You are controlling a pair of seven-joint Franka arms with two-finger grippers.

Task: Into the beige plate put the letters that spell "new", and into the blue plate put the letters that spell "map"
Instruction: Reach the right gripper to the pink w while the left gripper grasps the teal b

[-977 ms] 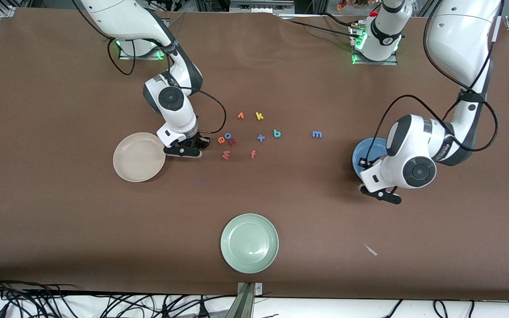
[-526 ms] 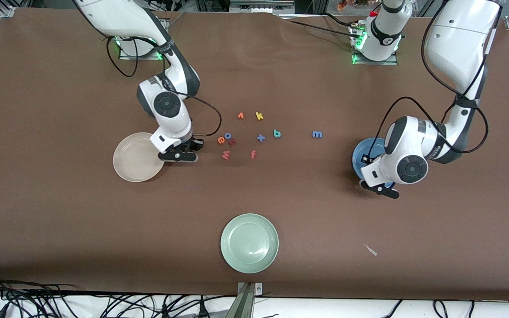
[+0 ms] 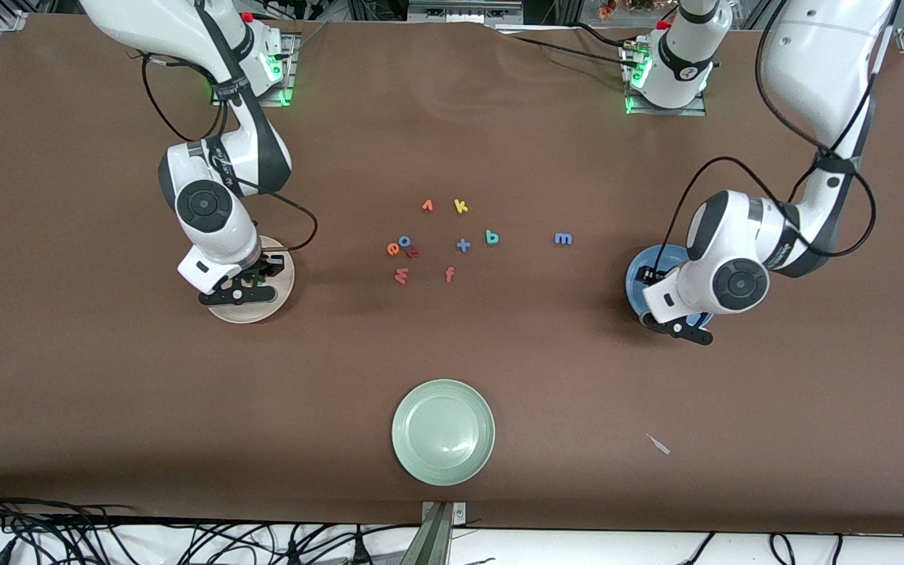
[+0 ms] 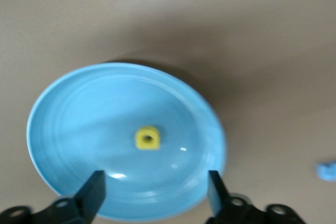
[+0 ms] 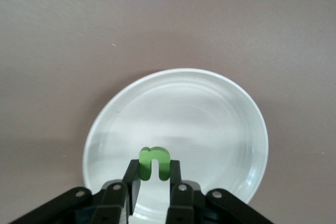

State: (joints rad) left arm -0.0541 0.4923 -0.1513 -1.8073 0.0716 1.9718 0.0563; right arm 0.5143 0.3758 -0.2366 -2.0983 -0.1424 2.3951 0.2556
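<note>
Between the fingertips of my right gripper (image 5: 154, 176) is the green n (image 5: 154, 160), held over the beige plate (image 5: 220, 124); in the front view this gripper (image 3: 237, 293) covers part of that plate (image 3: 265, 309). My left gripper (image 4: 156, 195) is open above the blue plate (image 4: 79, 124), and the yellow a (image 4: 147, 138) lies in it. On the table between the two plates lie the orange e (image 3: 393, 249), the red-pink w (image 3: 401, 275), the teal b/p shape (image 3: 492, 237) and the blue m (image 3: 563, 238). The left gripper (image 3: 678, 325) hangs over the blue plate (image 3: 645, 271).
Other letters lie among these: a blue o (image 3: 405, 241), a red letter (image 3: 413, 252), an orange f (image 3: 450, 274), a blue plus sign (image 3: 463, 245), a yellow k (image 3: 461, 206) and a small orange letter (image 3: 427, 205). A pale green plate (image 3: 443, 431) sits near the front edge.
My right arm swung from beside the letters to over the beige plate, carrying the n. My left gripper shifted over the blue plate and opened; the yellow a now lies in the plate.
</note>
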